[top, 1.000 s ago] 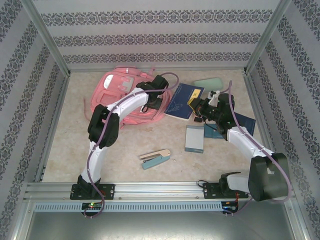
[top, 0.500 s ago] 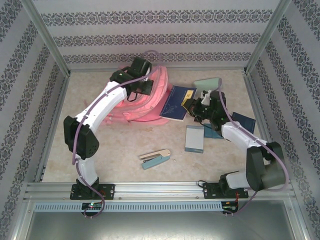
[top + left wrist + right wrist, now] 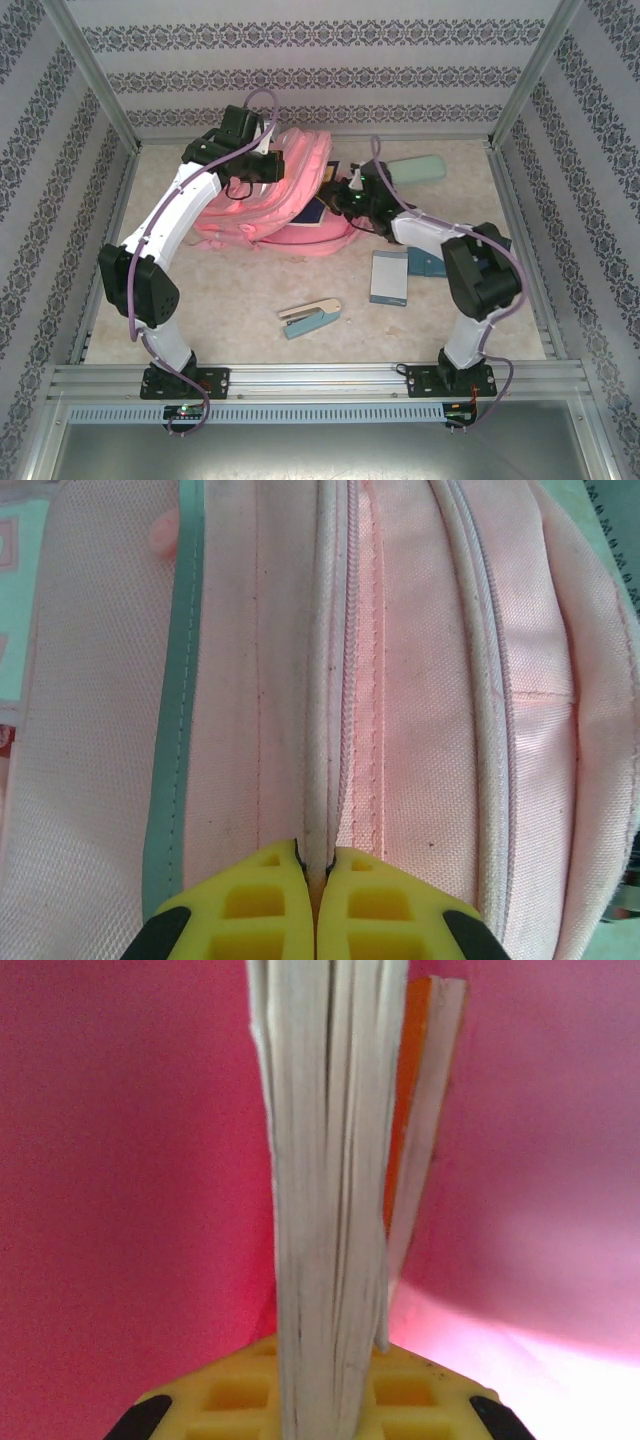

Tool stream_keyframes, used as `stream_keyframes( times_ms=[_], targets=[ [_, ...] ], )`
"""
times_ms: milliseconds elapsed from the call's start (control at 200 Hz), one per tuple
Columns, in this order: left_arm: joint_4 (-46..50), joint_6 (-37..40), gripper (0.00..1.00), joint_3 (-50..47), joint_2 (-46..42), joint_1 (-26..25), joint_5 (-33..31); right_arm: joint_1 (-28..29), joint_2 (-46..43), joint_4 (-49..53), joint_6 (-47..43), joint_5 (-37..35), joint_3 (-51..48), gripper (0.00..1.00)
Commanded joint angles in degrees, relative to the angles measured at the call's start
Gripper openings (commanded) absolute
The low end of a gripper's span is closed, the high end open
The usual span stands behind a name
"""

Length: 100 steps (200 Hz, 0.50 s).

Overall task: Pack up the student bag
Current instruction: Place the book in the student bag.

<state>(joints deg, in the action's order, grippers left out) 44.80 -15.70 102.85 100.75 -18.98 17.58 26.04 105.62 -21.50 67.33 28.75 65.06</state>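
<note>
1. The student bag (image 3: 300, 170), a large pink backpack, lies on the table (image 3: 230, 290) at about 11 to 12 o'clock from the table's middle, against the far wall, with its upper part lifted
2. The left gripper (image 3: 275, 168) sits at the bag's 9 o'clock side; in the left wrist view its yellow fingertips (image 3: 260, 900) are pinched together on a pale piping seam beside the zip, with pink fabric running away toward 12 o'clock
3. The right gripper (image 3: 338, 195) reaches in from the bag's 3 o'clock side and is clamped narrow on a dark blue book (image 3: 312, 212), which is part way inside the bag's opening
4. In the right wrist view the book (image 3: 325, 1160) stands on edge between the yellow pads (image 3: 230, 1395), white page edges facing the camera, an orange strip along its 3 o'clock side, and pink bag lining all around it
5. A mint-green pencil case (image 3: 422, 168) lies at 2 o'clock from the table's middle, near the far wall and apart from the bag
6. A grey-blue notebook (image 3: 389, 277) lies flat at 4 o'clock, just beside a teal book (image 3: 426, 263) that the right arm partly hides
7. A stapler (image 3: 310, 317) in teal and beige lies at 6 o'clock, well apart from the bag
</note>
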Motion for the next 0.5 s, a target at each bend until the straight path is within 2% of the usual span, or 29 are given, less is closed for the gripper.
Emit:
stream_keyframes(
  times_ms=[0, 260, 495],
  targets=[
    [-7.0, -2.9, 0.0, 0.7, -2.5, 0.7, 2.5, 2.2, 4.2, -7.1, 4.8, -6.1, 3.8, 0.0],
    [-8.7, -5.7, 0.0, 1.1, -1.9, 0.7, 4.5, 6.4, 16.9, -7.5, 9.4, -10.9, 16.8, 0.0],
    [-9.3, -7.0, 0.0, 2.5, -1.2, 0.7, 5.8, 8.5, 26.3, -5.4, 12.0, -12.0, 26.6, 0.0]
  ],
)
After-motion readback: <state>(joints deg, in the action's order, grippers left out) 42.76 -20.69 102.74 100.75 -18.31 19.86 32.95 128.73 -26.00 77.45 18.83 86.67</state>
